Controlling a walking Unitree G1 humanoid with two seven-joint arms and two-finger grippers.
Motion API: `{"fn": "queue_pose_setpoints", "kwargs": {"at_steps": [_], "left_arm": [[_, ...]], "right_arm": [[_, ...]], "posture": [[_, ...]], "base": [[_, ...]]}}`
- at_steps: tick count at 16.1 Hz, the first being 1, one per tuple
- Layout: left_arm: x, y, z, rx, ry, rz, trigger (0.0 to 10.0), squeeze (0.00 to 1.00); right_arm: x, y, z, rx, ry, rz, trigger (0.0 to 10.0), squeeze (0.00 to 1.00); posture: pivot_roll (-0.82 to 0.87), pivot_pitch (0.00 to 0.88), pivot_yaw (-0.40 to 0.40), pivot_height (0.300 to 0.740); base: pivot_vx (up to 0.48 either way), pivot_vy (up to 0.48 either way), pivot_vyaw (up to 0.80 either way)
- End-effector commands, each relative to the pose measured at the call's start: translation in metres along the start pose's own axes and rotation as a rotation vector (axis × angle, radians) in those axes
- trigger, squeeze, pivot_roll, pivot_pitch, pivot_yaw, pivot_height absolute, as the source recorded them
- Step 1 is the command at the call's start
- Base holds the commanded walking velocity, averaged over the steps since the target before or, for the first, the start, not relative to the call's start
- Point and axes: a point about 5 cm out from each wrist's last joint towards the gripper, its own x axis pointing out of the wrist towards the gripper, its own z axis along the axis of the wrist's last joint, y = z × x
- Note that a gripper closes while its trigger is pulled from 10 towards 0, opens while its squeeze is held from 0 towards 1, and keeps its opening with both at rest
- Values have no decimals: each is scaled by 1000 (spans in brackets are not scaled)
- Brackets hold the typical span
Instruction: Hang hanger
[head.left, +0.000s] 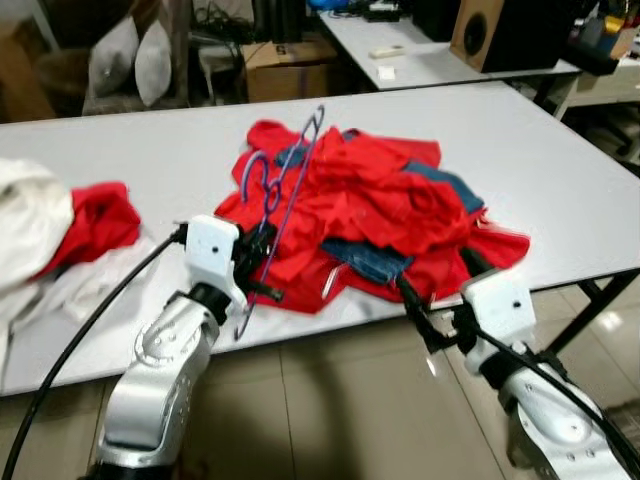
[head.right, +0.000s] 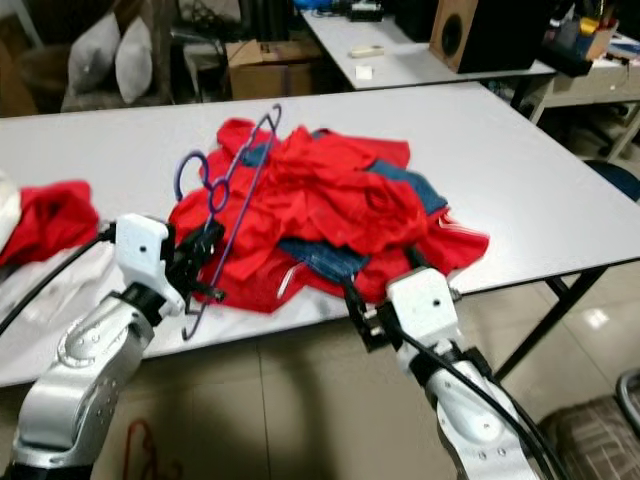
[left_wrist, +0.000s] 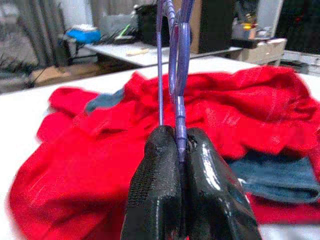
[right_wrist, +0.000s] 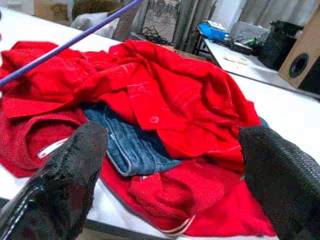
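At my far left on the white table (head.left: 560, 170) lies a white cloth (head.left: 25, 225) with a small red garment (head.left: 100, 215) against it. Next comes my left gripper (head.left: 262, 262), at the near table edge, its two black fingers (left_wrist: 155, 190) pressed together on the thin purple wire of the hanger (head.left: 285, 195). I hold the hanger tilted, one end hanging below the table edge by my wrist, the rest rising up and away over the heap, with its curled hook above the near left side of the clothes. To the right is the pile of red shirts (head.left: 380, 195), with a blue denim piece (right_wrist: 132, 142) tucked in at its near side. Furthest right, my right gripper (head.left: 435, 300) sits low at the table edge, fingers spread wide apart and holding nothing, pointing at the heap.
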Motion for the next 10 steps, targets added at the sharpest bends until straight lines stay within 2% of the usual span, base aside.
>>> {"fn": "queue_pose_setpoints", "kwargs": {"at_steps": [1, 2, 4, 5, 8, 10], "left_arm": [[0, -6, 4, 9, -9, -33, 10000, 0], [0, -5, 5, 27, -16, -49, 10000, 0], [2, 6, 14, 59, -47, -25, 10000, 0], [4, 16, 20, 99, -49, -18, 10000, 0], [9, 20, 20, 120, -46, -9, 10000, 0], [14, 20, 17, 126, -30, -7, 10000, 0]], "right_arm": [[-3, -3, 6, 0, -32, 3, 10000, 0], [-4, -2, 8, -1, -47, 31, 10000, 0], [-2, -4, 11, 58, -45, 57, 10000, 0], [6, -15, 14, 80, -40, 36, 10000, 0], [21, -23, 16, 19, -27, 30, 10000, 0], [43, -25, 14, -62, 20, 45, 10000, 0]], "posture": [[-63, 51, 21, 740], [-64, 50, 21, 740], [-65, 48, 22, 740], [-70, 40, 31, 740], [-77, 31, 40, 740], [-80, 21, 39, 740]], "base": [[0, 0, 0], [0, 0, 0], [0, 0, 0], [0, 0, 0], [0, 0, 0], [0, 0, 0]]}}
